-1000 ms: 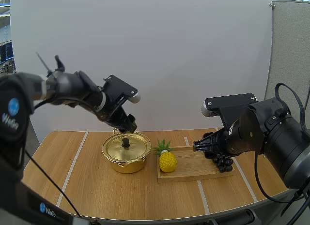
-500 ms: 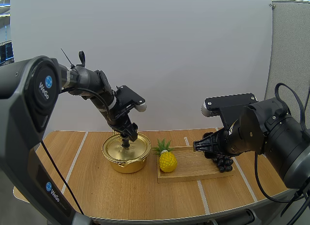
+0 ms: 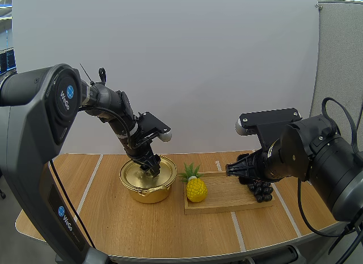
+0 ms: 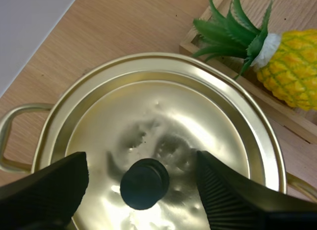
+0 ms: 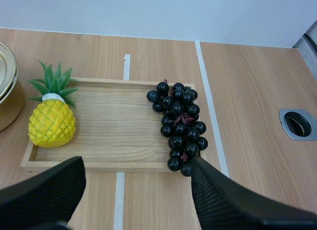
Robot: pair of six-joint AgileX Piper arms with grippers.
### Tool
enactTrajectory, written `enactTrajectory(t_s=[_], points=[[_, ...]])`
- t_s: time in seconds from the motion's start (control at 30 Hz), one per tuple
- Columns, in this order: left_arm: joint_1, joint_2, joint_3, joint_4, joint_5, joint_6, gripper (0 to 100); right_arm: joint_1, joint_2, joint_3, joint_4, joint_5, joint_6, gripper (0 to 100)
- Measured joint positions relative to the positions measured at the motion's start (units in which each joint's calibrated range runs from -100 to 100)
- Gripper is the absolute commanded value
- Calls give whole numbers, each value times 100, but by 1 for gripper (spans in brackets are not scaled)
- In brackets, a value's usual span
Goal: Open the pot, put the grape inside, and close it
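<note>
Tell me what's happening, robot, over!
Left hand open, astride the knob. Right hand open, by the grapes on the tray. The lid sits on the pot. The pineapple isn't blocking.

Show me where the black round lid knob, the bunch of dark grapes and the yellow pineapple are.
black round lid knob (image 4: 144,183): left wrist view, top face.
bunch of dark grapes (image 5: 178,127): right wrist view, middle berries.
yellow pineapple (image 5: 51,123): right wrist view, body.
</note>
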Motion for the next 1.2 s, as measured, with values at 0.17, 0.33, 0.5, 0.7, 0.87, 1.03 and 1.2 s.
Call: enactTrajectory(t_s=[0.17,0.33,0.5,0.7,0.87,1.03,1.2], points=[[0,9,-3,26,312,-76,35,0,0,0,0,0,0,100],[0,-4,-54,155,323,-266,0,0,0,0,0,0,0,100],[0,-142,-80,283,397,-378,0,0,0,0,0,-15,0,100],[0,-857,-661,395,794,-622,0,0,0,0,0,-18,0,100],[0,-1772,-1496,570,917,-936,0,0,0,0,0,-34,0,100],[0,-2377,-2355,890,780,-1272,0,0,0,0,0,-34,0,100],[0,-2694,-3703,1353,714,-1862,0,0,0,0,0,-52,0,100]])
